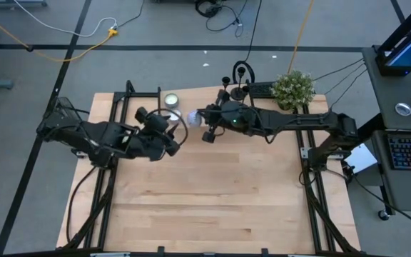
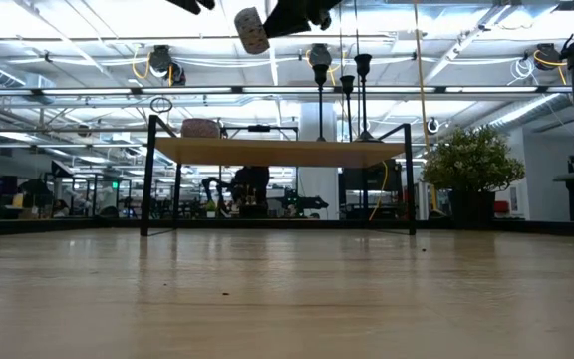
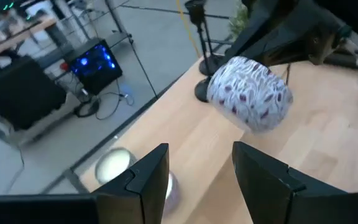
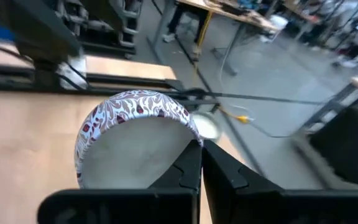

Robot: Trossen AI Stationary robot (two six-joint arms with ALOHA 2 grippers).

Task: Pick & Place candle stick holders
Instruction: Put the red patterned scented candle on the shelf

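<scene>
Three black candle stick holders (image 1: 238,84) stand on their disc bases at the table's far edge, next to a plant; they also show in the low view (image 2: 347,85), and two show in the left wrist view (image 3: 197,37). My right gripper (image 1: 208,128) is shut on a small white cup with a purple-red pattern (image 4: 129,134), held high above the table (image 2: 252,28). My left gripper (image 3: 201,180) is open and empty, just left of the cup (image 3: 250,93) and pointing toward it. My right gripper pinches the cup's wall at its rim (image 4: 193,138), one finger inside the hollow and one outside as far as shows. The cup is lifted clear of the table and lies on its side, its opening turned toward the gripper.
A round candle jar (image 1: 170,100) and a second patterned cup (image 1: 192,116) sit near the far edge left of the held cup. A potted plant (image 1: 292,89) stands at the far right. The table's near half is bare wood (image 1: 212,207).
</scene>
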